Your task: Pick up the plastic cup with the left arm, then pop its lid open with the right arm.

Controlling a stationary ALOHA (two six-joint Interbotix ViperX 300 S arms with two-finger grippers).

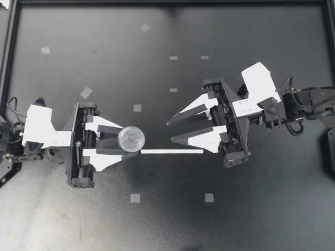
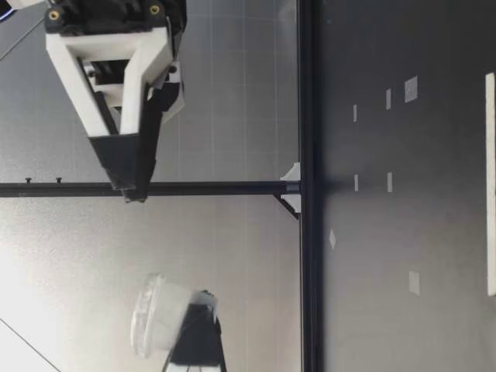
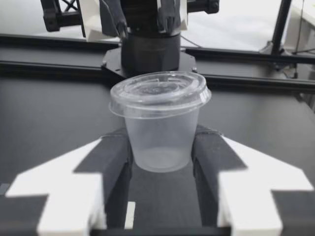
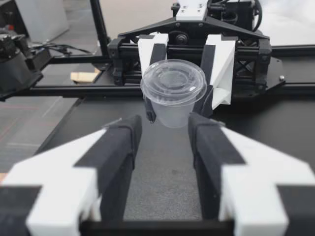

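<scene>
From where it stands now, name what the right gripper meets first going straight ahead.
Probably the lidded clear cup held in the left gripper, dead ahead of the right gripper.

light: even, overhead | glare: pale sheen seen across the near counter (image 1: 57, 225) | shadows: faint, soft-edged | background: washed out behind the cup (image 3: 161, 142) in wrist views

One lidded clear cup (image 1: 131, 139) in my left gripper (image 1: 130, 139). One white strip (image 1: 171, 151) beside my right gripper (image 1: 170, 132). Two grippers. Nine tape squares (image 1: 137, 107) on the counter (image 1: 104, 219).
</scene>
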